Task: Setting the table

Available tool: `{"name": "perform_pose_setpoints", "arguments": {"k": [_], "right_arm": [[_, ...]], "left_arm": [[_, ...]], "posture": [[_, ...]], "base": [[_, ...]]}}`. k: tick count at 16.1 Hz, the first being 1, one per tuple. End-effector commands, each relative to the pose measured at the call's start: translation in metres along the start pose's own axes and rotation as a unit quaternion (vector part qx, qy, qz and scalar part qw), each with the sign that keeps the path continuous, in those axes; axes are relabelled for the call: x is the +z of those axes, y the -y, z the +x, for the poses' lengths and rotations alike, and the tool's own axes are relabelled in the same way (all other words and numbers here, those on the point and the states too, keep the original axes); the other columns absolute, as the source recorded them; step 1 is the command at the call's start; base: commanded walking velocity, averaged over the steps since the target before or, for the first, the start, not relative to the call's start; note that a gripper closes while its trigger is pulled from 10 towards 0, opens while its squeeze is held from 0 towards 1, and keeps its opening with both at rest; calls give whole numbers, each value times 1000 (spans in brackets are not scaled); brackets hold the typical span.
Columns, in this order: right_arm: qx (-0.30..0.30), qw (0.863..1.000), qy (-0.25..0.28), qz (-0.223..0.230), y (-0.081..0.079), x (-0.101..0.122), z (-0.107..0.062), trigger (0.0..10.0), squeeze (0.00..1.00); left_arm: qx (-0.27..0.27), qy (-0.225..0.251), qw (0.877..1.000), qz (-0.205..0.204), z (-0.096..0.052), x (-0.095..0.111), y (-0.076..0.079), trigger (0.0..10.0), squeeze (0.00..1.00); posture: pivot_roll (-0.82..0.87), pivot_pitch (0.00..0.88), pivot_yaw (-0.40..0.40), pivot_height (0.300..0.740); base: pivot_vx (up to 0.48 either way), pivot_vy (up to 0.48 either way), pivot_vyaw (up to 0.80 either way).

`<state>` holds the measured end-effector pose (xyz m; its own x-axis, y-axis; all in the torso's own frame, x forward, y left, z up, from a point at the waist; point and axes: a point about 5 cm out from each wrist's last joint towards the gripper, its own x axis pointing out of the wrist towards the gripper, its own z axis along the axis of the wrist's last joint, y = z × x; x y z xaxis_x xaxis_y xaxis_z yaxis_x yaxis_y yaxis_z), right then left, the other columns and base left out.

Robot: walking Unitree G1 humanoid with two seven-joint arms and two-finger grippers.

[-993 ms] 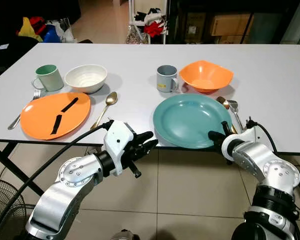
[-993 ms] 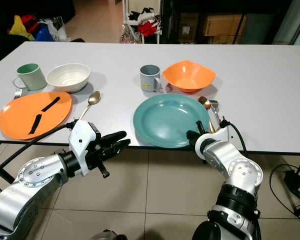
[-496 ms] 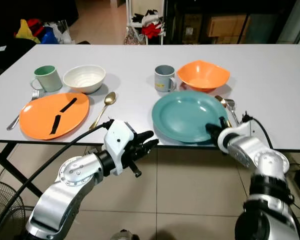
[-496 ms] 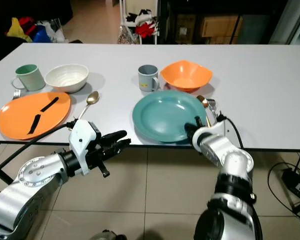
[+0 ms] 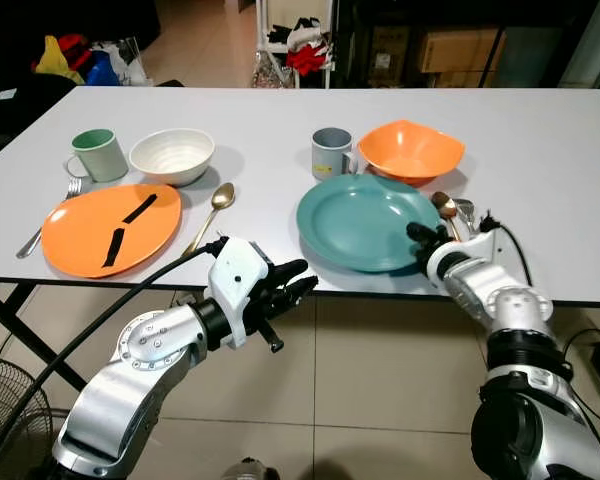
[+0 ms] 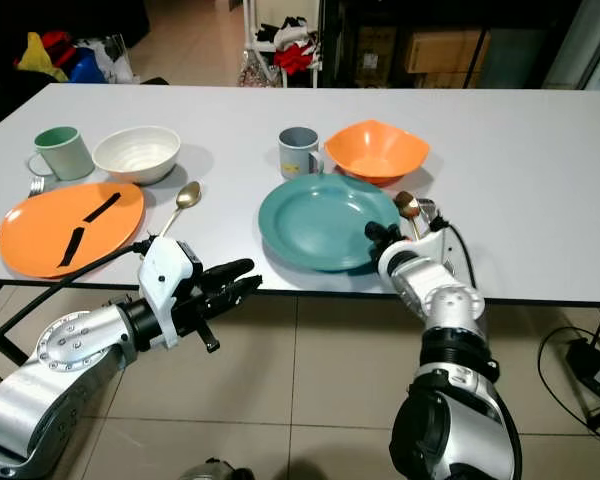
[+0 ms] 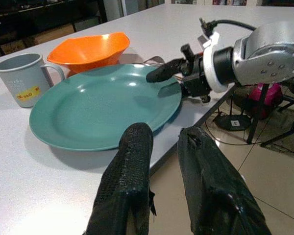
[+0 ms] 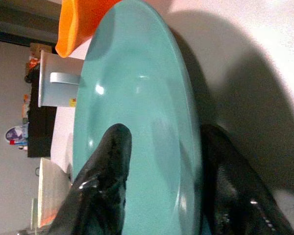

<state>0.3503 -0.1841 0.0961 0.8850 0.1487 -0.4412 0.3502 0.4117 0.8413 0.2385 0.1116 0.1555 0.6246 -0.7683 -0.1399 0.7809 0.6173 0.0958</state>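
A teal plate (image 5: 365, 222) lies on the white table (image 5: 540, 150) near its front edge, right of centre. My right gripper (image 5: 420, 238) is open around the plate's right front rim, one finger on top of the plate (image 8: 137, 98) and the other beneath it. A grey mug (image 5: 330, 153) and an orange bowl (image 5: 410, 150) stand just behind the plate. A spoon and a fork lie at its right side, close to my right wrist. My left gripper (image 5: 292, 280) hangs open and holds nothing, in front of the table edge and left of the plate (image 7: 103, 110).
On the left sits another place setting: an orange plate (image 5: 110, 228) with two black strips on it, a white bowl (image 5: 172, 155), a green mug (image 5: 96, 154), a gold spoon (image 5: 216, 205) and a fork (image 5: 45, 225). Tiled floor lies below the table's front edge.
The teal plate has slid back from overhanging the front edge to lie farther onto the table, with my right gripper on its rim. My left arm has stayed in place.
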Motion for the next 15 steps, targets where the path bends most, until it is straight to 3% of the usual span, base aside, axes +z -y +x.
{"name": "perform_pose_setpoints", "arguments": {"k": [1,6,10,12,13,15], "right_arm": [[14,1000,5,-13,-11,0,3,10000,1000],[8,999,14,-47,-1,7,-5,10000,1000],[28,997,23,-73,7,15,-36,10000,1000],[48,990,19,-131,4,14,-68,10000,1000],[50,989,18,-141,2,14,-74,10000,1000],[58,972,20,-229,-2,11,-100,10000,1000]], "left_arm": [[5,-4,1000,3,0,1,-3,10000,0],[8,-4,1000,0,-2,0,-1,10000,0],[11,4,1000,-13,-3,-1,2,10000,0],[14,12,1000,-24,-2,0,3,10000,0],[15,13,999,-25,-2,0,3,10000,0],[39,26,998,-39,-3,2,1,10000,0]], "posture": [[100,0,60,740],[102,0,52,740],[89,0,58,740],[82,0,64,740],[82,0,64,740],[81,0,59,740]], "base": [[0,0,0],[0,0,0],[0,0,0],[0,0,0],[0,0,0],[0,0,0]]}}
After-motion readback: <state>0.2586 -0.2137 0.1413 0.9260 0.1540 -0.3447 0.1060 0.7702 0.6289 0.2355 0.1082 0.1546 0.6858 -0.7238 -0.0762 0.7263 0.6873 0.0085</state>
